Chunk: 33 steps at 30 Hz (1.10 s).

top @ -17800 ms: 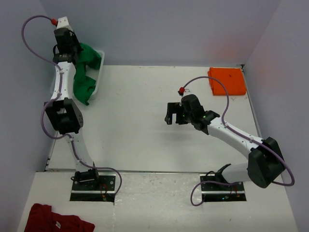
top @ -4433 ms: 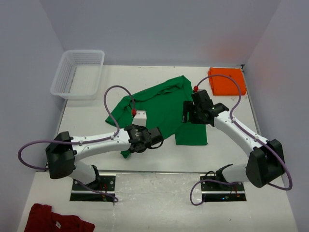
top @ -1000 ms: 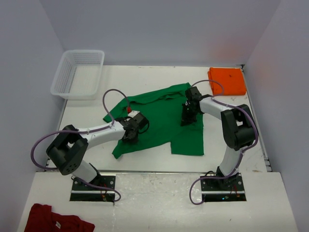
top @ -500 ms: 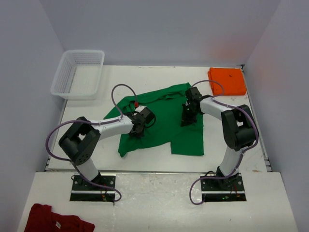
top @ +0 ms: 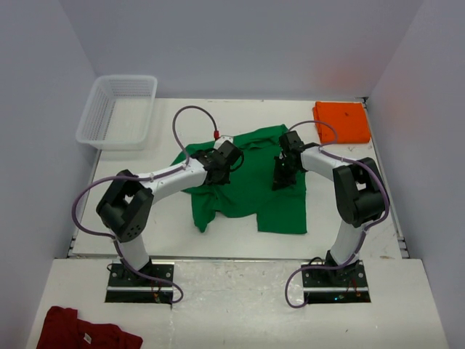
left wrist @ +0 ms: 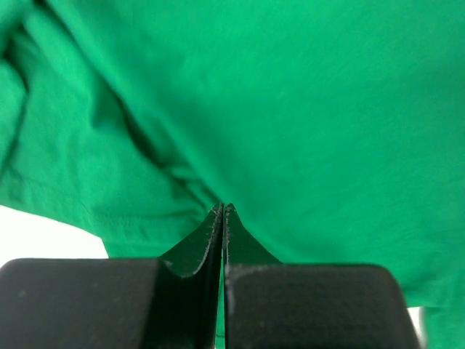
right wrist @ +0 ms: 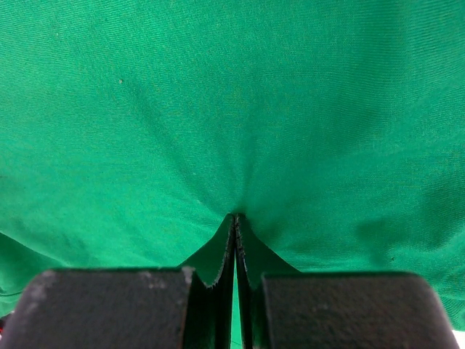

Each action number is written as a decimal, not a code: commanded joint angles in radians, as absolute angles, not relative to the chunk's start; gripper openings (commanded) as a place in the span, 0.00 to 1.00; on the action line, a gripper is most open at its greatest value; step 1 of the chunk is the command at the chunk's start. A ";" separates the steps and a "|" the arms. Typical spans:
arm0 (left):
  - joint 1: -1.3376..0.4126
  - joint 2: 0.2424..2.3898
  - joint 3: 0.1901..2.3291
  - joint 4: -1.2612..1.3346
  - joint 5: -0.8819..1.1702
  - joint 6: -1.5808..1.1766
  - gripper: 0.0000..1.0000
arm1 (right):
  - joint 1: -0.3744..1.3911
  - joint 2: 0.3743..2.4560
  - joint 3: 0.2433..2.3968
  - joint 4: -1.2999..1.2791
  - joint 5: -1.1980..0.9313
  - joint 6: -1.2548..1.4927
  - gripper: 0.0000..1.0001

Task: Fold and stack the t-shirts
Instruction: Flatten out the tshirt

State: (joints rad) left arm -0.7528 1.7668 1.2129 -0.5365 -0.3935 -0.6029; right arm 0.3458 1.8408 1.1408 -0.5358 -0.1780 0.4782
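Left arm (top: 167, 177), right arm (top: 320, 158) extended, jaws pressed together

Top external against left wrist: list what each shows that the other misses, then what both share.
Only top external: the folded orange shirt at the far right corner, the basket at the far left, the red garment near the left arm's base, the right gripper on the green shirt, and that shirt's whole outline.
Only left wrist: the left gripper closed on a pinched fold, plus hem stitching.
Both: the green shirt, the left gripper, some white table.
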 commanded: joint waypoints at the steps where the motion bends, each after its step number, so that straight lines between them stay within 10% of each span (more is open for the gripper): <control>1: -0.744 1.753 1.304 -0.517 -0.445 -0.546 0.00 | 0.344 1.832 1.149 -0.526 -0.179 0.476 0.00; 17: -0.981 1.609 1.227 -1.024 -0.768 -0.894 0.29 | 0.371 1.824 1.149 -0.506 -0.207 0.466 0.00; 33: -1.111 1.560 0.997 -0.988 -0.612 -1.048 0.41 | 0.385 1.784 1.115 -0.486 -0.221 0.465 0.00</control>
State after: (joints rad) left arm -1.1023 1.5726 1.0252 -1.0080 -0.6266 -0.9897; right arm 0.3798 1.8359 1.1263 -0.5091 -0.2028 0.4759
